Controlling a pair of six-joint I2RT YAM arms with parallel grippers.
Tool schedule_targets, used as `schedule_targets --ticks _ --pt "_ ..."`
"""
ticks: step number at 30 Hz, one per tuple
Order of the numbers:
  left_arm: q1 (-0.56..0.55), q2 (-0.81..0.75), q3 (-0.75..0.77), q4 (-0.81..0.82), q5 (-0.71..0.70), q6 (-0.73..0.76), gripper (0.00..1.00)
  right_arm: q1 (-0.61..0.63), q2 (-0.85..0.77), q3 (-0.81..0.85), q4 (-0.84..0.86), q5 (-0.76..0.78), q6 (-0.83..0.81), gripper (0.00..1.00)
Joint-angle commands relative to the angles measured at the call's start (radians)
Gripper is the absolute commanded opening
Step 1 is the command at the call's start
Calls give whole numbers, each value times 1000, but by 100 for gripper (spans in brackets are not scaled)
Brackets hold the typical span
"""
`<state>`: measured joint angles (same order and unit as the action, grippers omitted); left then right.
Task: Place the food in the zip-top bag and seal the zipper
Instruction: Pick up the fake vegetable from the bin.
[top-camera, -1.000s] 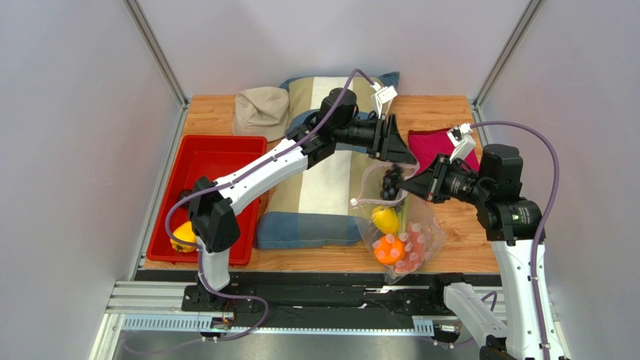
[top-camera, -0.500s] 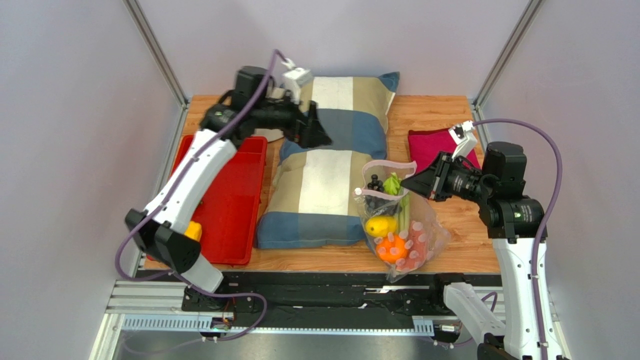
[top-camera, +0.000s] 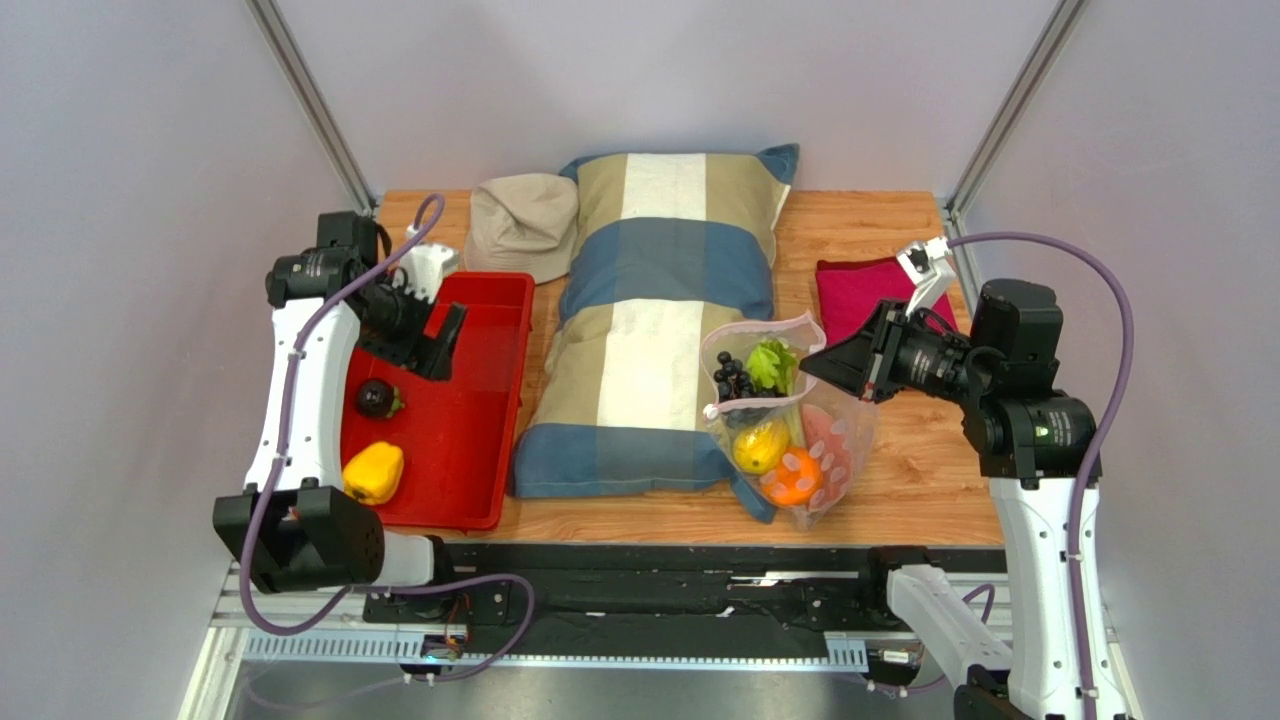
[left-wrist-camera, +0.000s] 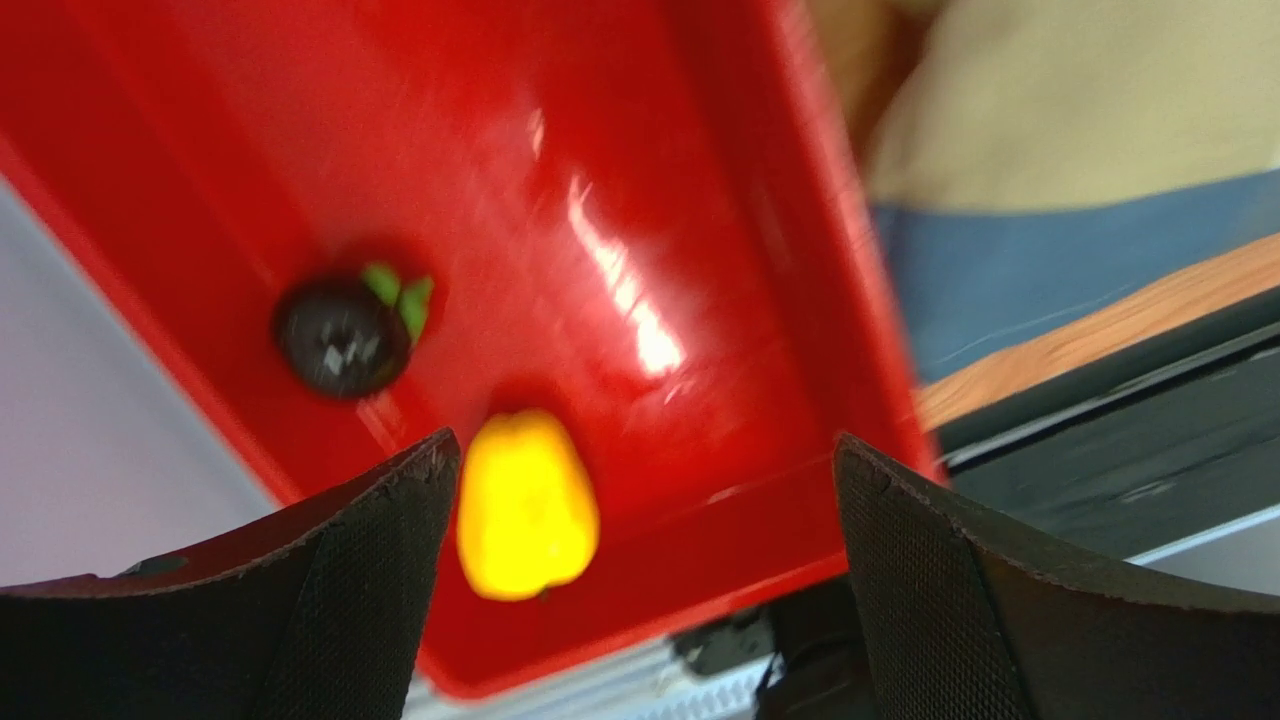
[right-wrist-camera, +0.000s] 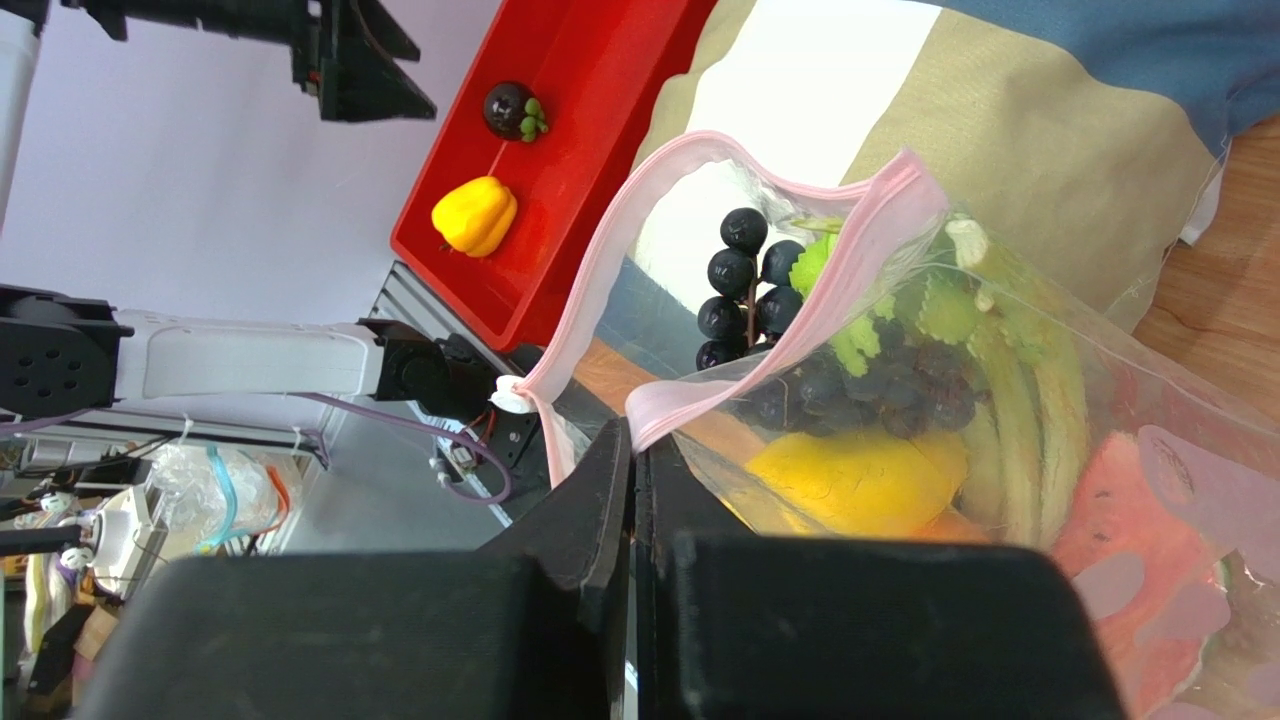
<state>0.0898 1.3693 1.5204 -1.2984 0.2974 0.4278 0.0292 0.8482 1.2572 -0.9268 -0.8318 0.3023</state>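
Swung back from the pillow, my left gripper now hangs over the red tray, jaws spread wide and empty, above the loose yellow pepper and a dark round fruit. My right gripper is clamped on the zipper, holding up the mouth of the zip-top bag. The bag rests against the pillow's right edge with the grape cluster, celery, yellow fruit and orange inside.
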Motion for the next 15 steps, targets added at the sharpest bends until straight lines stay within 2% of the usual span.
schedule_targets --ticks 1,4,8,12,15 --pt "76 -15 -132 -67 -257 173 97 -5 8 7 31 -21 -41 0" --pt "91 26 -190 -50 -408 174 97 -5 12 14 23 -24 -49 0" --pt "99 68 -213 -32 -471 117 99 -3 22 30 5 -23 -75 0" --pt "103 120 -322 42 -593 97 99 -6 46 50 -35 -21 -91 0" --pt "137 163 -386 74 -586 98 99 -5 46 53 -41 -16 -94 0"
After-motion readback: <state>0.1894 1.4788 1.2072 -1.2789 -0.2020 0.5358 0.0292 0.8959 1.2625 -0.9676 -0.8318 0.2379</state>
